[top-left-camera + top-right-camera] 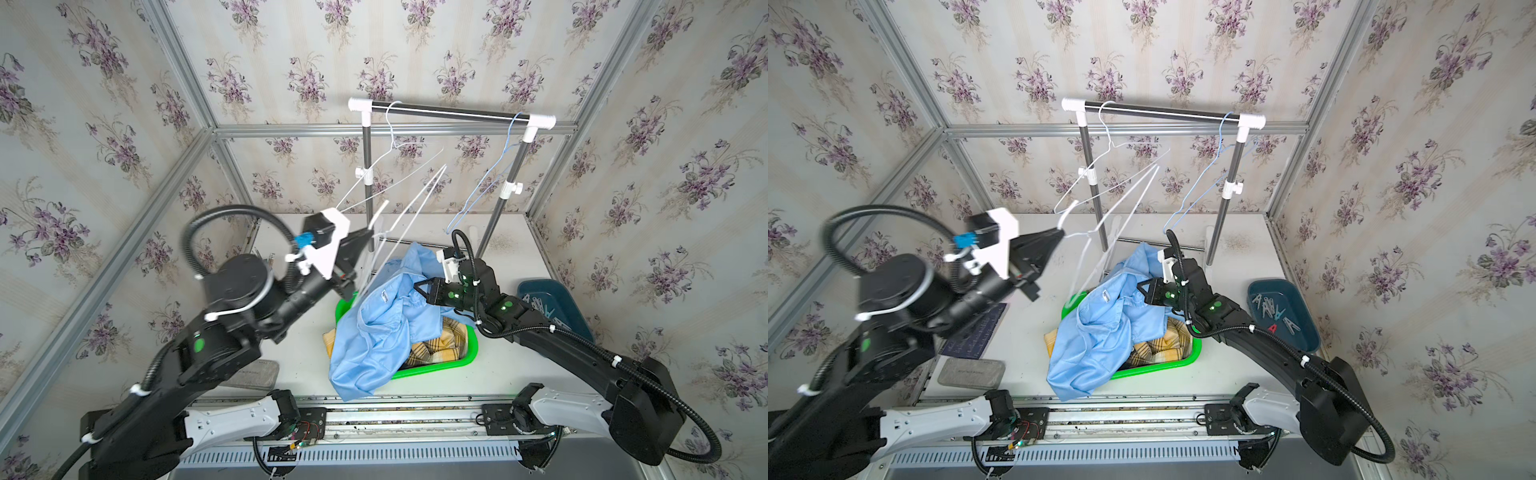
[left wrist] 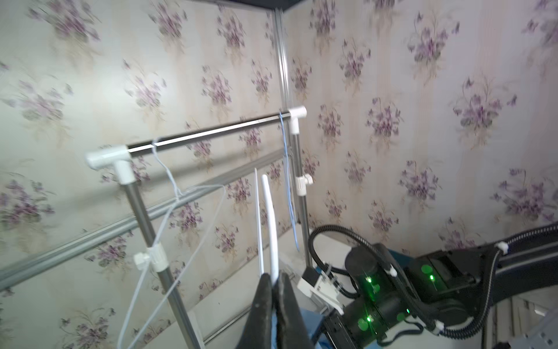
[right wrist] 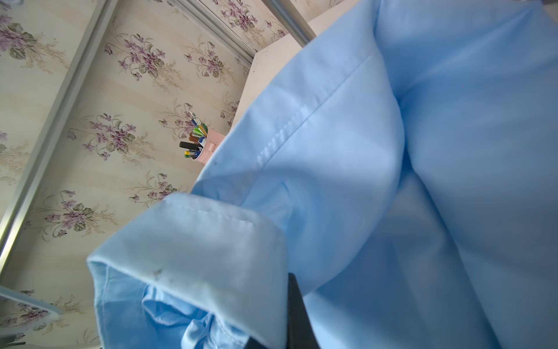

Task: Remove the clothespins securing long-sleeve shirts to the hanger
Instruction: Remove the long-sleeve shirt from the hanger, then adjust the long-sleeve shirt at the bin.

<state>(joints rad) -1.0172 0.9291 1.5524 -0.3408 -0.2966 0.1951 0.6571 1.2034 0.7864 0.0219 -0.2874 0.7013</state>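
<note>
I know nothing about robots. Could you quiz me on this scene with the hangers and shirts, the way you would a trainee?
1. True or false: the clothespins lie in the blue tray.
2. What does the left hand grip? A) a white hanger B) a sock C) a towel
3. Fill in: in the green basket, the ___ shirt lies on top of the yellow plaid shirt.
Key: 1 true; 2 A; 3 the light blue shirt.
</note>
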